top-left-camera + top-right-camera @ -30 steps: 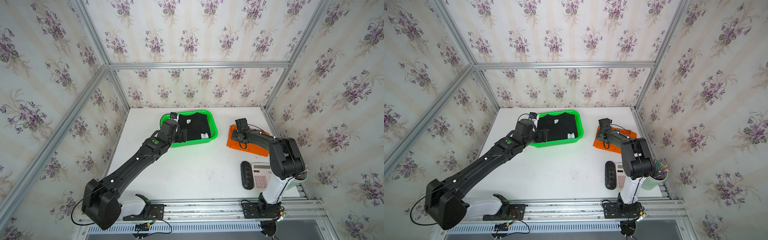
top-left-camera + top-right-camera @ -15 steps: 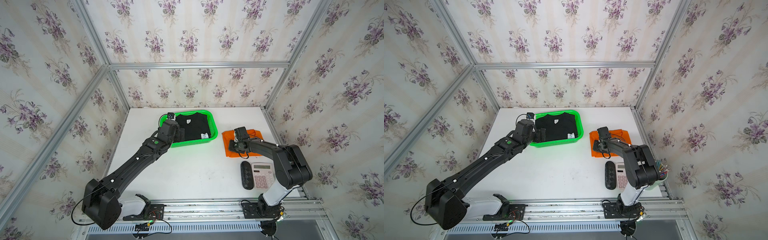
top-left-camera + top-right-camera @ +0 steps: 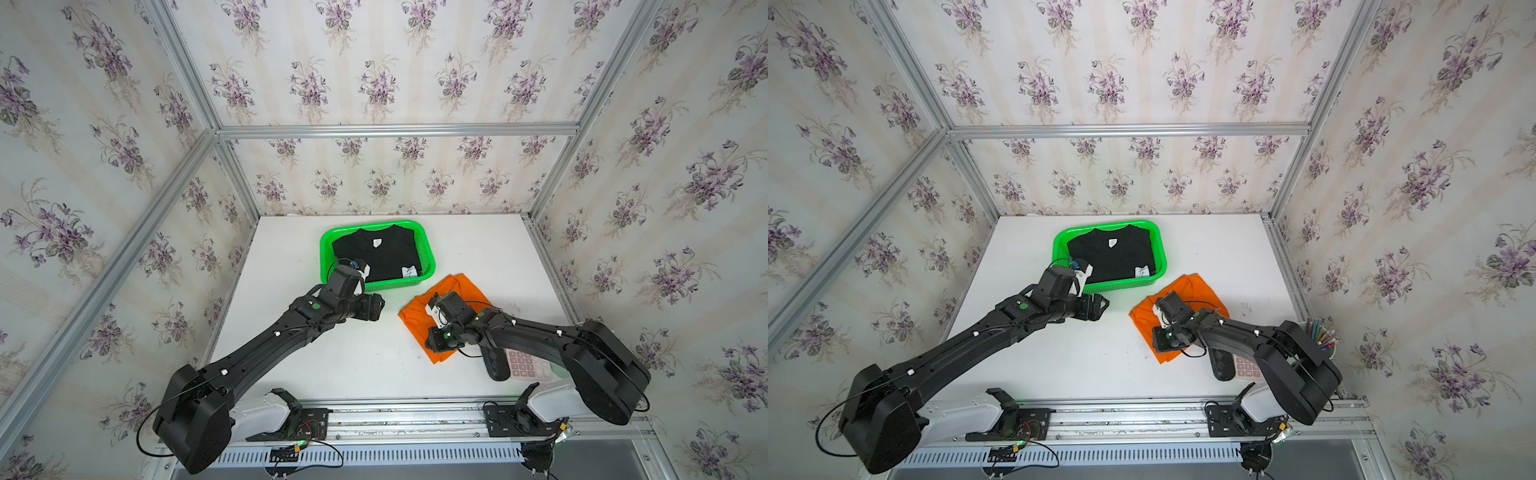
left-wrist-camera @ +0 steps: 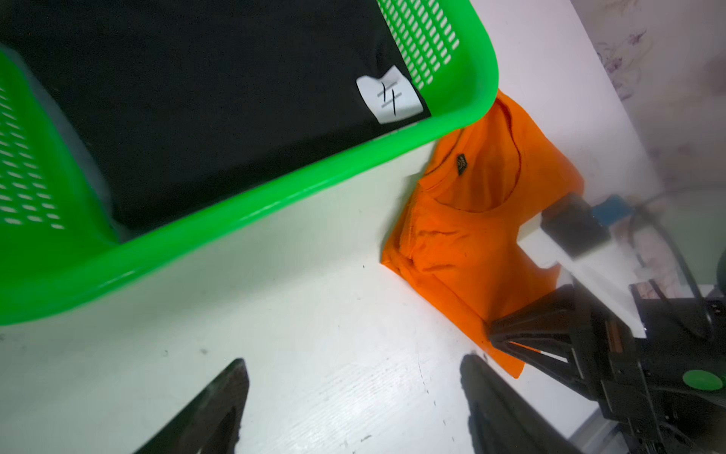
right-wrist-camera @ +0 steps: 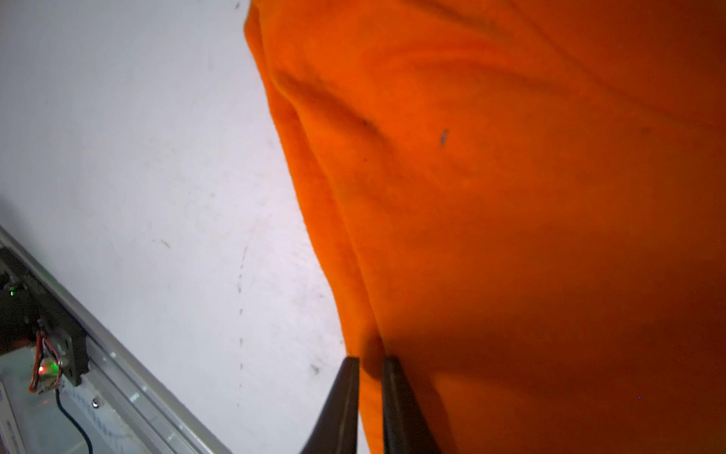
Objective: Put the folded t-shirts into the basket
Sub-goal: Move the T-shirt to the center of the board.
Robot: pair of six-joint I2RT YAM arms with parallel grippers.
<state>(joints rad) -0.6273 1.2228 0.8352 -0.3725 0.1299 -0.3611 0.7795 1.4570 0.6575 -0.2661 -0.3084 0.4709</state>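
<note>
Your right gripper (image 5: pixel 369 377) is clamped on one edge of the orange t-shirt (image 3: pixel 451 286), which lies just beside the basket (image 3: pixel 399 284). Your left gripper (image 4: pixel 353 359) is spread apart. An edge-only grip may let the shirt unfold on lifting and snag the rim.

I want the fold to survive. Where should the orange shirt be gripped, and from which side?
Grip the orange shirt at the layered edge facing the left arm, coming in low from that side: it lies flat, and its layers stack there. The right gripper is shut on that edge; the open left gripper could probably take it nearer the collar.
</note>
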